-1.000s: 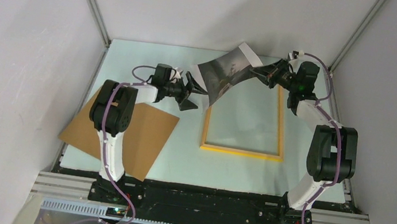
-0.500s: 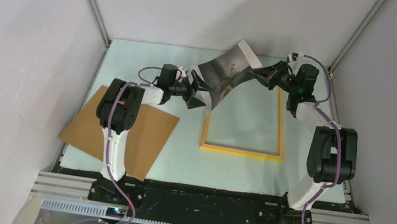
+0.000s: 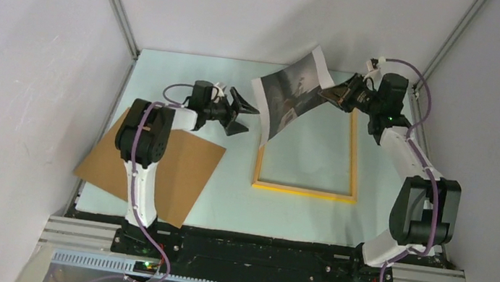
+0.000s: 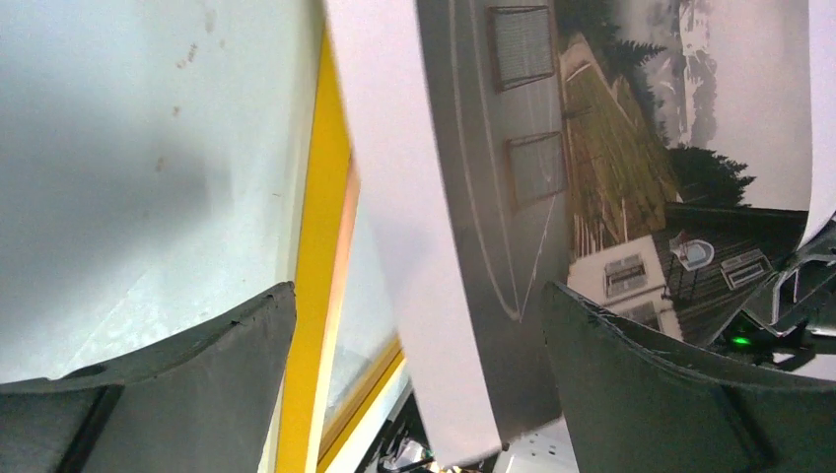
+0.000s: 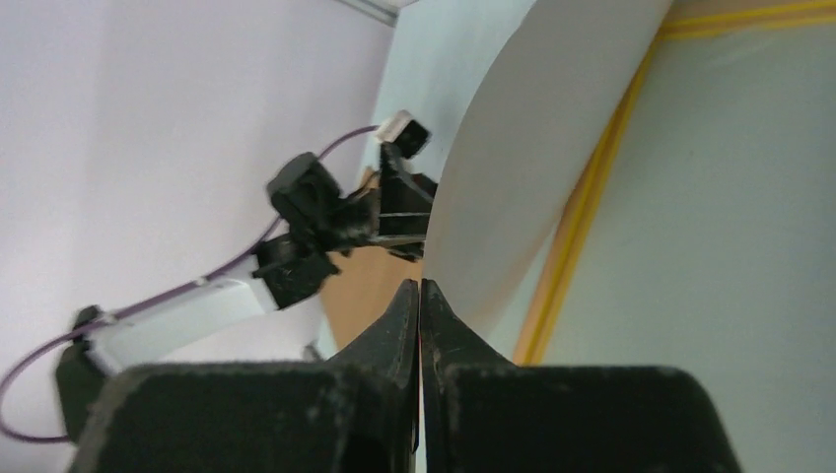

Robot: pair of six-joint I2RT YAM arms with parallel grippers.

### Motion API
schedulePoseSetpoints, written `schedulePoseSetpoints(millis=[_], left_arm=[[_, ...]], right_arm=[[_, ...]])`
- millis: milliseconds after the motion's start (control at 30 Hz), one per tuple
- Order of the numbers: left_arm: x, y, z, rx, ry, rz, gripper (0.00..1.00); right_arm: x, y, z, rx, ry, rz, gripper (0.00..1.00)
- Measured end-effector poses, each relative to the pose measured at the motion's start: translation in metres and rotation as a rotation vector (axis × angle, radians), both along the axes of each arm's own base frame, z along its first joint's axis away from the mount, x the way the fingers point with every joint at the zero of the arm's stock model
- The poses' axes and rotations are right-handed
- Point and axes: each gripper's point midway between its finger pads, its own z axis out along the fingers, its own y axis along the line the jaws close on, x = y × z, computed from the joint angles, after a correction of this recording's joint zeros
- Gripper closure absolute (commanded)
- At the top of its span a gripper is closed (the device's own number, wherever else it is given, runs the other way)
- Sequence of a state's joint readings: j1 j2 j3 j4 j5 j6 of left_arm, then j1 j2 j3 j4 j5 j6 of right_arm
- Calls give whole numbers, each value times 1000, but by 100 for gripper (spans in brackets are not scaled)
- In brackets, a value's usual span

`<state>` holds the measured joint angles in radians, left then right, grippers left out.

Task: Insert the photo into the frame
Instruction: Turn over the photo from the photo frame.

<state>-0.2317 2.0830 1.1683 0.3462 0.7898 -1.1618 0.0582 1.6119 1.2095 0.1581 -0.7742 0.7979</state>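
Clamped at its three-o'clock edge by the right gripper (image 3: 332, 93), the flexible grey landscape photo (image 3: 288, 95) hangs curled over the eleven-o'clock corner of the thin yellow wooden frame (image 3: 302, 190), its free white border running twelve-to-six just at three o'clock of the empty, wide-spread left gripper (image 3: 243, 114).

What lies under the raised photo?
Under the photo, the frame lies flat on the table. The photo covers the frame's far left corner in the top view.
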Motion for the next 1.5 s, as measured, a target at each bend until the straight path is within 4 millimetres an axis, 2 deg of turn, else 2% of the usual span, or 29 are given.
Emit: schedulePoseSetpoints(millis=[167, 300, 467, 600, 700, 800, 1000, 1133, 1367, 1500], left_arm=[[8, 20, 8, 60, -49, 7, 2], [17, 30, 17, 127, -103, -9, 2], [22, 36, 23, 203, -145, -40, 2], [20, 38, 23, 232, -145, -56, 2], [20, 39, 24, 237, -137, -56, 2], [21, 38, 29, 236, -137, -55, 2], [30, 36, 46, 224, -173, -54, 2], [31, 35, 57, 218, -195, -55, 2], [31, 43, 65, 219, -200, -39, 2], [33, 62, 62, 228, -181, -1, 2]], right_arm=[[-2, -23, 13, -205, -88, -69, 100], [-5, -47, 35, -423, -187, -137, 100], [-27, -71, 65, -774, -342, -229, 100], [-48, -66, 88, -1061, -486, -256, 100], [-58, -52, 90, -1238, -559, -240, 100], [-67, -34, 67, -1414, -579, -176, 100], [-77, 6, -24, -1683, -505, 86, 100], [-92, 24, -81, -1782, -435, 280, 100], [-115, 41, -121, -1801, -377, 447, 100], [-128, 43, -142, -1767, -307, 522, 100]])
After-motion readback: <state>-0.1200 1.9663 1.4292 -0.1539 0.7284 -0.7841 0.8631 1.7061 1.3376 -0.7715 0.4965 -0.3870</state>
